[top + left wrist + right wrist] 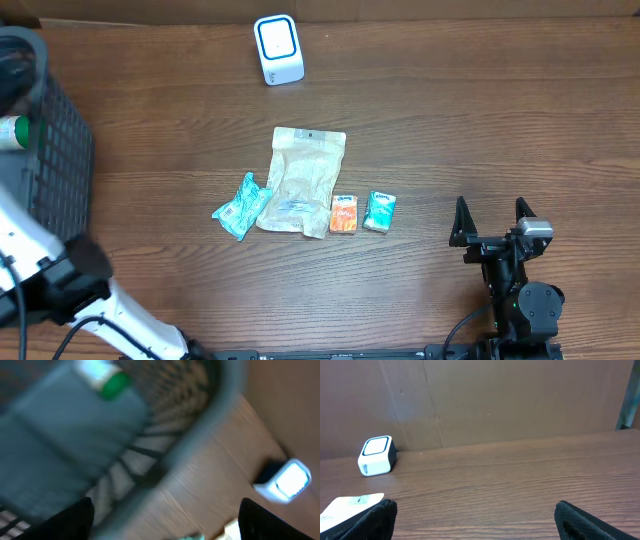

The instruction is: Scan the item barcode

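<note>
The white and blue barcode scanner (278, 48) stands at the back of the table, also in the right wrist view as scanner (376, 455) and, blurred, in the left wrist view as scanner (286, 480). Mid-table lie a beige pouch (303, 180), a teal packet (241, 206), a small orange packet (344, 214) and a small teal packet (379, 211). My right gripper (490, 205) rests open to their right, nothing between its fingers (375, 520). My left gripper (166, 502) is open and empty over the basket's rim.
A dark mesh basket (55, 150) stands at the left edge, with a green-capped bottle (107, 380) inside it. My left arm (60, 265) reaches in from the lower left. A brown wall (510, 400) backs the table.
</note>
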Motion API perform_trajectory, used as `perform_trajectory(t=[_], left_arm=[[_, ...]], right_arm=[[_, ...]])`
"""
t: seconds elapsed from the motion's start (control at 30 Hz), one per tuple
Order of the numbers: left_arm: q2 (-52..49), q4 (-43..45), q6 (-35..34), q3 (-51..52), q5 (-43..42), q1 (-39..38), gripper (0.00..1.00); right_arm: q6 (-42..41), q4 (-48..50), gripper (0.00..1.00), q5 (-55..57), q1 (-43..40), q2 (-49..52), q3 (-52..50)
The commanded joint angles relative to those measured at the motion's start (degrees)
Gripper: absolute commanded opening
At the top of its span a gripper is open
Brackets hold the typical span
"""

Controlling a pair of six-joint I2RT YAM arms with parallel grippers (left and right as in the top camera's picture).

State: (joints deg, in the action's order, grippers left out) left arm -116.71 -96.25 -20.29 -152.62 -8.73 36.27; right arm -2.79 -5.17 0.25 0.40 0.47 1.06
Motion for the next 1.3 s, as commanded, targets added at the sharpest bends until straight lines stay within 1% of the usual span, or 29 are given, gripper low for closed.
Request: perform_trajectory(t=[0.0, 0.07, 0.2, 0.33, 0.47, 0.67, 0.8, 0.97, 1.07, 1.27], left_arm=[[0.1, 1.2, -1.6, -0.3, 0.3, 3.8, 0.81], [0.0, 2.5, -1.5, 0.7, 2.0, 5.3, 0.86], [-0.4, 6.8, -1.2, 4.0, 4.4, 6.3, 0.89], [-1.0, 12.6, 1.7, 7.8, 4.5, 6.1, 0.95], [-1.0, 19.4, 3.6, 13.7, 4.5, 6.0, 0.96], [-1.0, 29.1, 3.3, 23.7, 5.3, 6.1, 0.96], [-1.0, 35.8, -1.7, 30.0, 8.0, 6.1, 0.97], [-1.1, 45.1, -6.2, 37.3, 8.1, 6.0, 0.92], [-1.5, 49.9, -6.8, 40.7, 8.1, 5.7, 0.89], [-6.3, 53.3, -7.2, 41.1, 8.9, 5.4, 0.89]], right_arm=[[0.3, 0.3, 1.00, 0.3, -0.1, -0.3, -0.6], [0.3, 0.3, 1.00, 0.3, -0.1, -0.3, -0.6], [0.3, 0.3, 0.99, 0.3, -0.1, -0.3, -0.6], [0.3, 0.3, 1.00, 0.3, -0.1, -0.3, -0.6], [0.3, 0.3, 1.00, 0.3, -0.1, -0.3, -0.6], [0.3, 0.3, 1.00, 0.3, -0.1, -0.3, -0.6], [0.3, 0.3, 1.00, 0.3, -0.1, -0.3, -0.6], [0.3, 0.3, 1.00, 0.3, -0.1, -0.3, -0.6], [0.3, 0.3, 1.00, 0.3, -0.1, -0.3, -0.6], [0.3, 0.3, 1.00, 0.3, -0.1, -0.3, -0.6]])
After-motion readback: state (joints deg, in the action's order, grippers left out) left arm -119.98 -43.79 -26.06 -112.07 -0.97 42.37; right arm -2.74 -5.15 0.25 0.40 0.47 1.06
